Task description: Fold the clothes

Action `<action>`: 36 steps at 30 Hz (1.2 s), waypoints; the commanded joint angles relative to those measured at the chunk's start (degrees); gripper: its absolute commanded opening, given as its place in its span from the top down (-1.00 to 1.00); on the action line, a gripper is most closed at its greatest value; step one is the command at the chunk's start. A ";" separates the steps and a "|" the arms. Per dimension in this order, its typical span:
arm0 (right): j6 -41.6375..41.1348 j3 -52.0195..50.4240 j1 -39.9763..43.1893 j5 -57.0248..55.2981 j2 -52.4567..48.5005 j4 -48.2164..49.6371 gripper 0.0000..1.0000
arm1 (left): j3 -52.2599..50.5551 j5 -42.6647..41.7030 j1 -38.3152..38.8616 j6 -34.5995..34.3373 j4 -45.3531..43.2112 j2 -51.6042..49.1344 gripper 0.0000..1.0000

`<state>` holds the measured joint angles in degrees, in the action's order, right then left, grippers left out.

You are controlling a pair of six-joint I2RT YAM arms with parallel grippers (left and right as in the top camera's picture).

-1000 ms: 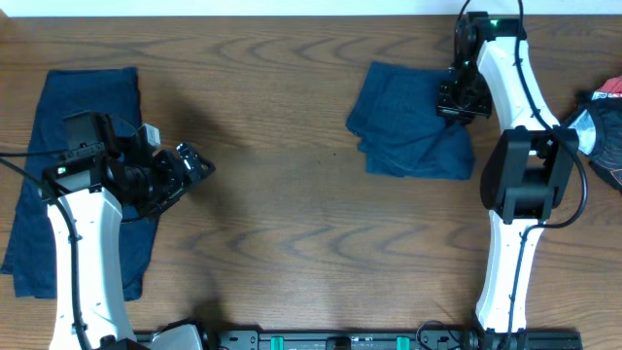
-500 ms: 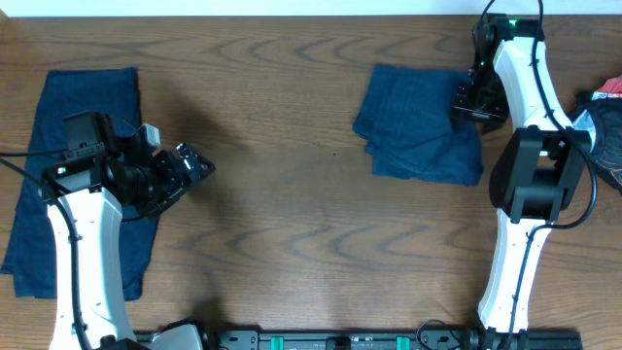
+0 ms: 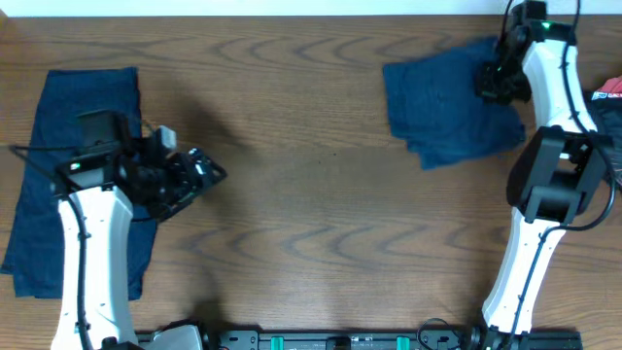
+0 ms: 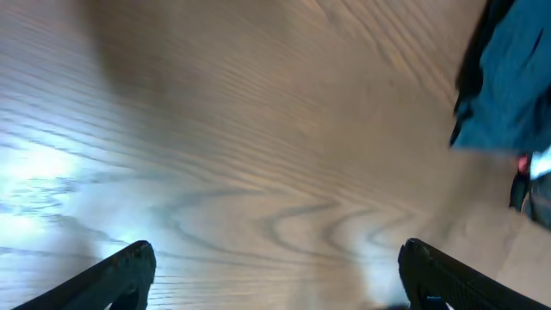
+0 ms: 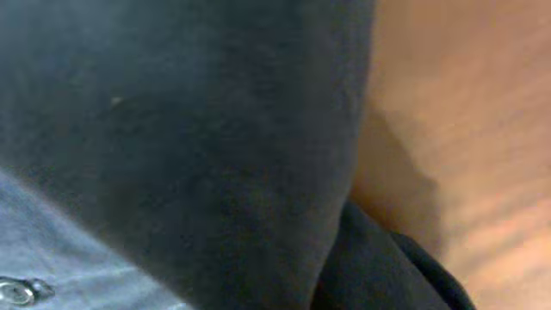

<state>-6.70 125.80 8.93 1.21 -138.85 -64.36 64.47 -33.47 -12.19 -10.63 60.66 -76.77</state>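
Observation:
A folded navy garment [image 3: 442, 102] lies at the table's far right. My right gripper [image 3: 494, 83] sits on its right edge, and the cloth travels with it, so it is shut on that garment. The right wrist view is filled by dark cloth [image 5: 189, 129] that hides the fingers. A second navy garment [image 3: 49, 165] lies flat in a long strip at the far left, partly under my left arm. My left gripper [image 3: 202, 175] hangs just right of it, open over bare wood [image 4: 275, 172], with both fingertips [image 4: 120, 271] wide apart and nothing between them.
A dark round object with red and white parts [image 3: 607, 117] sits at the right edge, beside the right arm. The table's far edge [image 3: 292, 12] runs along the top. The folded garment [image 4: 516, 77] shows far off in the left wrist view.
The right gripper moved right and toward the far edge, dragging the folded garment with it. The left arm shifted slightly to the right, its gripper still open.

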 commanded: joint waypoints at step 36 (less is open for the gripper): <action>1.20 0.46 2.75 9.14 41.40 -10.64 -0.98 | -1.36 -26.12 21.94 -12.50 -52.24 -30.97 -0.96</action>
<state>-5.41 126.32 13.45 6.15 -100.12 -74.50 63.22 -56.36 7.97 -18.48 11.16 -105.06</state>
